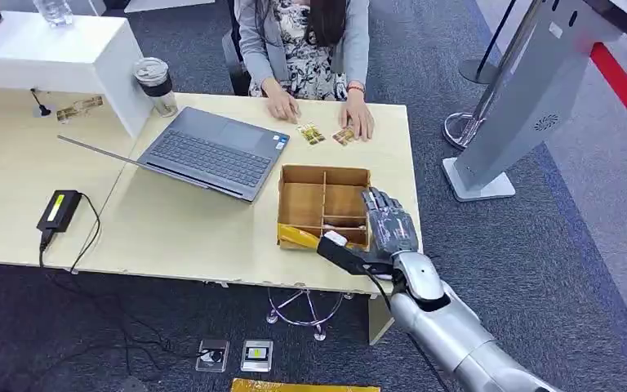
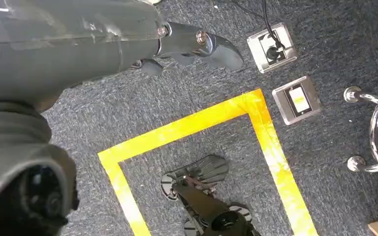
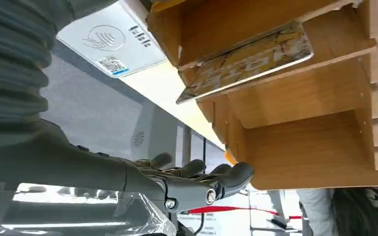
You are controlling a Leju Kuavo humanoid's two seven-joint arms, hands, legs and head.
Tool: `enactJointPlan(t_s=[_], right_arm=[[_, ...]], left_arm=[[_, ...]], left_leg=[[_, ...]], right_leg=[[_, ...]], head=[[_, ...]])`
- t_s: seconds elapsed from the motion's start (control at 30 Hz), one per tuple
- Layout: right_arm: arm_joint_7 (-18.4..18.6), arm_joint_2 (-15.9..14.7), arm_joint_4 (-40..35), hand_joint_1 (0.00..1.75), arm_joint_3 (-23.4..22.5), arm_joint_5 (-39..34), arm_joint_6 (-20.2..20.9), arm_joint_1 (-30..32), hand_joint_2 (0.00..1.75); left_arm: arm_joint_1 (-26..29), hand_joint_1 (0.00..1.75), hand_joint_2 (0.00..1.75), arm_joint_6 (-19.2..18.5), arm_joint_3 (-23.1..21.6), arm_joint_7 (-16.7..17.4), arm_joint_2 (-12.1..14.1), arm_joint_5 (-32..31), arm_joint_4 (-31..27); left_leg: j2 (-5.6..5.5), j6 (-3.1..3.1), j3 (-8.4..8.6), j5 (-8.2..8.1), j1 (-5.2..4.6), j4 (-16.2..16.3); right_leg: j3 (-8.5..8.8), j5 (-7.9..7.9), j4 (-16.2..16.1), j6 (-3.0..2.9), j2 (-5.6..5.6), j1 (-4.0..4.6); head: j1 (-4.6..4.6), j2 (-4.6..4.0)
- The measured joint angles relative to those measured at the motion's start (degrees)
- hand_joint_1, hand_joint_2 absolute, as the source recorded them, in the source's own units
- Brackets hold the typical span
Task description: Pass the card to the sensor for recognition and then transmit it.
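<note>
Right hand: raised over the near right corner of the wooden divided box, fingers extended and apart, holding nothing; the black wrist camera juts toward the box's near edge. In the right wrist view the same hand shows its fingers spread beside the box wall, not touching any card.

Left hand: hanging over grey carpet, fingers loosely extended, nothing held.

Card: gold-patterned, leaning tilted in one compartment of the box, an edge resting on a divider. In the head view yellow tape is stuck on the box's near left edge.

Card reader: white panel with contactless symbol and a small QR label, seen in the right wrist view just beside the box.

Table: pale wood, bearing the box near its right end.

Laptop: grey, open with its lid up, left of the box.

Power adapter: black, with cable, near the table's left part.

Cup: lidded, behind the laptop.

Person: seated across the table, both hands on the tabletop by two small cards.

Kiosk stand: grey, on the carpet to the right of the table.

Floor marking: yellow tape outline on the carpet.
</note>
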Motion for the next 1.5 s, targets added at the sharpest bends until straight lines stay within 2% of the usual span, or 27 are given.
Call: enactJointPlan(t_s=[0.6,1.13,1.4,1.43,1.47,1.5], right_arm=[[-1.2,1.0,1.0,0.00,0.1,-1.1,0.0,-0.8,1.75],[0.1,2.6,0.0,0.00,1.0,-0.2,-0.1,0.5,1.75],[-1.2,2.7,0.0,0.00,1.1,-0.8,0.4,0.3,1.75],[-1.3,2.7,0.0,1.31,1.1,-0.8,0.5,0.3,1.75],[-1.3,2.7,0.0,1.75,1.1,-0.9,0.5,0.3,1.75],[-1.3,2.7,0.0,1.75,1.1,-1.0,0.5,0.3,1.75]], left_arm=[[0.0,0.00,0.00,-0.5,0.0,-0.9,0.3,-0.2,0.0],[0.0,0.00,0.00,-0.5,0.0,-0.9,0.3,-0.1,0.0],[0.0,0.00,0.00,-0.1,0.0,-0.9,0.3,0.2,0.0],[0.0,0.00,0.00,0.0,0.0,-0.9,0.3,0.2,0.0],[0.0,0.00,0.00,0.0,0.0,-0.9,0.3,0.2,0.0],[0.0,0.00,0.00,0.0,0.0,-0.9,0.3,0.2,0.0]], left_leg=[[0.00,0.00,0.00,0.00,0.00,0.0],[0.00,-0.01,0.01,0.01,0.00,0.0],[0.00,-0.01,0.01,0.01,0.00,0.0],[0.00,-0.01,0.01,0.01,0.00,0.0],[0.00,-0.01,0.01,0.01,0.00,0.0],[0.00,-0.01,0.01,0.01,0.00,0.0]], right_leg=[[0.00,0.00,0.0,0.00,0.01,0.00],[0.00,0.00,0.0,0.00,0.01,0.00],[0.02,0.00,0.0,0.00,0.01,0.00],[0.01,0.00,0.0,0.00,0.01,0.00],[0.01,0.00,0.0,0.00,0.01,0.00],[0.01,0.00,0.0,0.00,0.01,0.00]], head=[[0.00,0.00],[0.00,0.00],[0.00,0.00],[0.00,0.00],[0.02,0.00],[0.00,0.00]])
